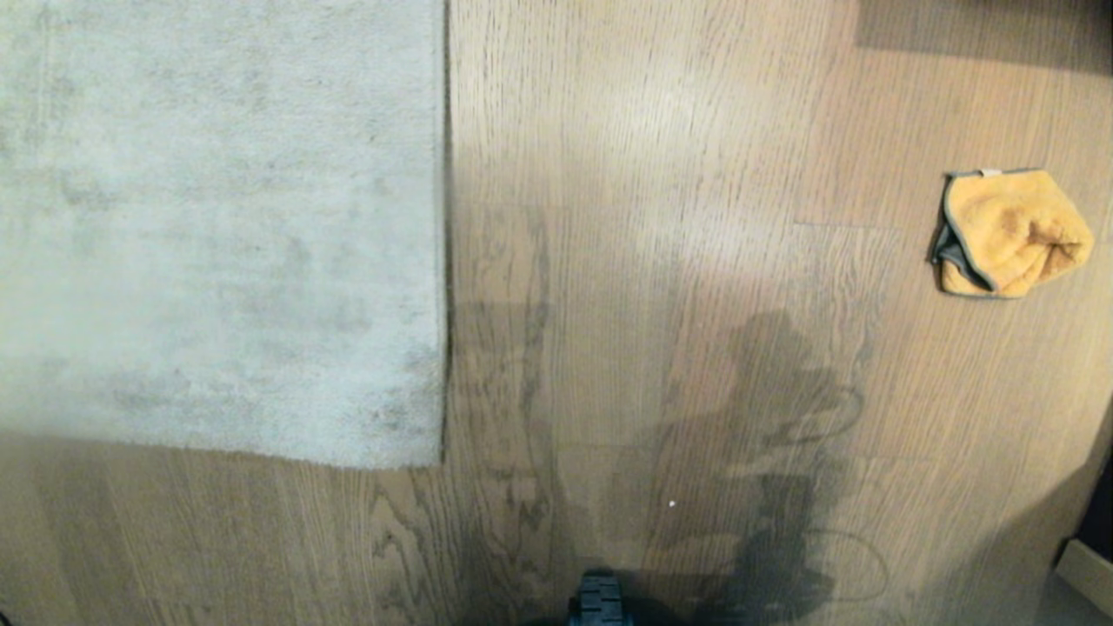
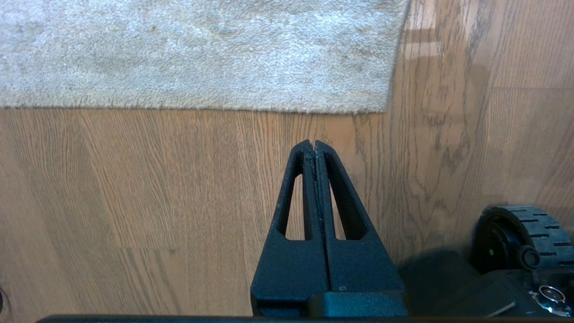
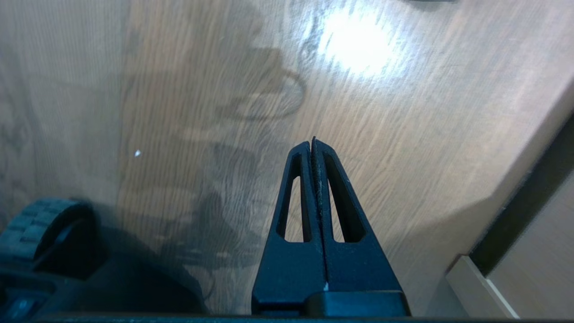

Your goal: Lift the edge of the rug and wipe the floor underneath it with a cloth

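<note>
A pale grey mottled rug lies flat on the wood-plank floor (image 1: 661,261), filling the left of the head view; its rug edge (image 1: 443,261) runs straight down to a square corner. The orange-yellow cloth (image 1: 1009,230) lies crumpled on the floor at the far right, well apart from the rug. Neither arm appears in the head view. In the left wrist view my left gripper (image 2: 312,143) is shut and empty above bare floor, a short way from the rug edge (image 2: 224,106). My right gripper (image 3: 311,142) is shut and empty over bare floor; the cloth is out of that view.
My base's black wheel (image 1: 598,600) shows at the bottom centre of the head view, and again in the left wrist view (image 2: 520,237) and the right wrist view (image 3: 40,229). A pale skirting or furniture edge (image 1: 1087,569) stands at the lower right. Arm shadows fall on the floor.
</note>
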You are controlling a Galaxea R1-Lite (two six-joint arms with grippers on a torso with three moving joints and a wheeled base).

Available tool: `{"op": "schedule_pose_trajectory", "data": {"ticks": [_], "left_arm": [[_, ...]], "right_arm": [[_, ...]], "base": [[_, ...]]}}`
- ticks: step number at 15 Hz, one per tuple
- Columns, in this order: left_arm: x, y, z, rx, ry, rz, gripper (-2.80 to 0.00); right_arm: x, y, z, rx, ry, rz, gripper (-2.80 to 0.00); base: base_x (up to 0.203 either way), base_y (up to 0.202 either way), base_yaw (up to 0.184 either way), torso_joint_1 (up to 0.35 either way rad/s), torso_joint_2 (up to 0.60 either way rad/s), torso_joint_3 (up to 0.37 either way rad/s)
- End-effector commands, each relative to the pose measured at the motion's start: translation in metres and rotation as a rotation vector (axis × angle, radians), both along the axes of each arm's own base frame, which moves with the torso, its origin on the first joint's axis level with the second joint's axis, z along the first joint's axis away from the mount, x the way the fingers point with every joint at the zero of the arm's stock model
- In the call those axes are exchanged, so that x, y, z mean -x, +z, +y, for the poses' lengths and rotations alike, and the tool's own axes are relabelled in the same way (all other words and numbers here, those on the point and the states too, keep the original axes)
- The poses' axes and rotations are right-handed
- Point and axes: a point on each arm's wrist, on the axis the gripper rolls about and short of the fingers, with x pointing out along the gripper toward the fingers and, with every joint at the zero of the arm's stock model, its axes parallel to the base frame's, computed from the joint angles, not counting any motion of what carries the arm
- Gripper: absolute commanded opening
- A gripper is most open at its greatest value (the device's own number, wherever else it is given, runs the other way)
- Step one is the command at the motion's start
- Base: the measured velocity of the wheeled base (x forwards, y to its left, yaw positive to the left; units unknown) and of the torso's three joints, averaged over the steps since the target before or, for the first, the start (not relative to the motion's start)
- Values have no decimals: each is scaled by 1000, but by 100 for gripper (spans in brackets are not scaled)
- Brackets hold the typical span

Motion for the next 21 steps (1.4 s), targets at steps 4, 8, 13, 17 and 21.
{"op": "schedule_pose_trajectory", "data": {"ticks": [4,8,13,17,21], "left_arm": [[0,0,0,-1,0,-1,-280],[0,0,0,0,0,-1,-280],[0,0,0,0,0,-1,-280],[0,0,0,0,0,-1,-280],[0,0,0,0,0,-1,-280]], "right_arm": [[3,-16,-2,16,12,15,-280],[27,-39,-3,16,26,0,-280],[27,-45,-3,-31,29,36,-280],[27,-46,-3,-73,26,35,-280],[27,-46,-3,-75,26,35,-280]], "base": [[0,0,0,0,0,0],[0,0,0,0,0,0],[0,0,0,0,0,0],[0,0,0,0,0,0],[0,0,0,0,0,0]]}}
